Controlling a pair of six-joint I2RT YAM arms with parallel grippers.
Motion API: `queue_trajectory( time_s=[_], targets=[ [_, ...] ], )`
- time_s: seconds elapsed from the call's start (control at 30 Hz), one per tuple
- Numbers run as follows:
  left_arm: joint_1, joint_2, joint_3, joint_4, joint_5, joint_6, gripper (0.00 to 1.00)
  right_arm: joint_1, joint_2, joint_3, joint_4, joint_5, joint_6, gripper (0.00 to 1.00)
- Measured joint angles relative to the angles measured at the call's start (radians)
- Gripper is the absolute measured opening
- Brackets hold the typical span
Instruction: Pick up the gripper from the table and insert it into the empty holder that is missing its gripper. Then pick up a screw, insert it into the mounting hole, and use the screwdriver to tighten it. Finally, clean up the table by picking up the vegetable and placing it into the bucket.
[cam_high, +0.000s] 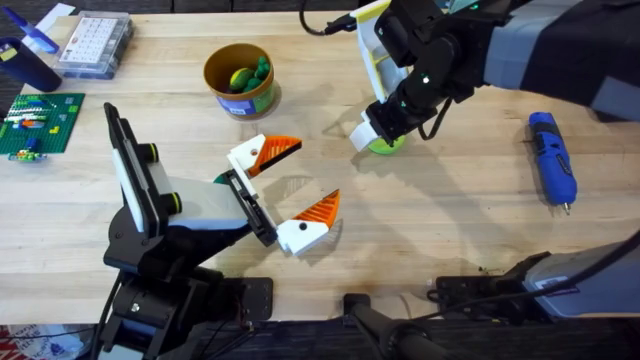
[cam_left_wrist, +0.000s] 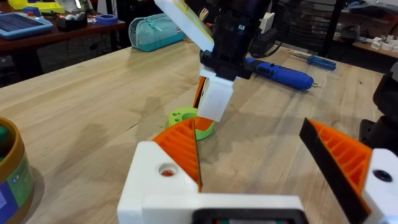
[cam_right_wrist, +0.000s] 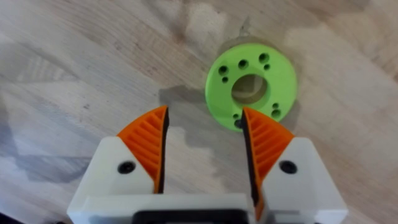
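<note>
Cleanup step is in hand, judging by the layout: right gripper (cam_high: 378, 139) is hanging low over the green disc (cam_high: 388, 144), w/ nothing gripped. Going L to R on the table (cam_high: 440, 230): a green brick plate (cam_high: 38, 124) and clear parts box (cam_high: 94, 44) are sitting at approx 10 o'clock of the left gripper (cam_high: 291, 192), which is idling wide open and empty near centre. The bucket (cam_high: 239, 80), already holding a yellow-green piece and a dark green piece, is lying at 12 o'clock of it. In the right wrist view the pads (cam_right_wrist: 148, 146) are standing apart, the disc (cam_right_wrist: 251, 84) off toward one pad, not between them. Next move prob. is to move away, leaving the disc on the table. The screwdriver (cam_high: 552, 158) is lying at 3 o'clock, well apart. Path to bucket is looking unobstructed.
</note>
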Motion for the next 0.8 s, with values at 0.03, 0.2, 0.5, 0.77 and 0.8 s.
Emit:
queue_trajectory(
  time_s=[0.03, 0.2, 0.5, 0.77, 0.8],
  targets=[
    [0.0, 0.001, 0.0, 0.001, 0.0, 0.0, 0.991, 0.0, 0.002, 0.0, 0.0, 0.0, -0.001, 0.649],
    [0.0, 0.001, 0.0, 0.002, 0.0, 0.0, 0.991, 0.0, 0.007, 0.003, -0.026, 0.0, 0.007, 0.649],
    [0.0, 0.0, 0.0, 0.002, -0.001, 0.0, 0.991, -0.062, -0.114, 0.062, -0.164, 0.0, 0.029, 0.649],
    [0.0, 0.001, 0.0, 0.002, -0.001, 0.0, 0.991, -0.105, -0.301, 0.056, -0.223, 0.022, 0.06, 0.649],
    [0.0, 0.001, 0.0, 0.002, -0.001, 0.0, 0.991, -0.111, -0.326, 0.048, -0.232, 0.027, 0.067, 0.649]
  ],
)
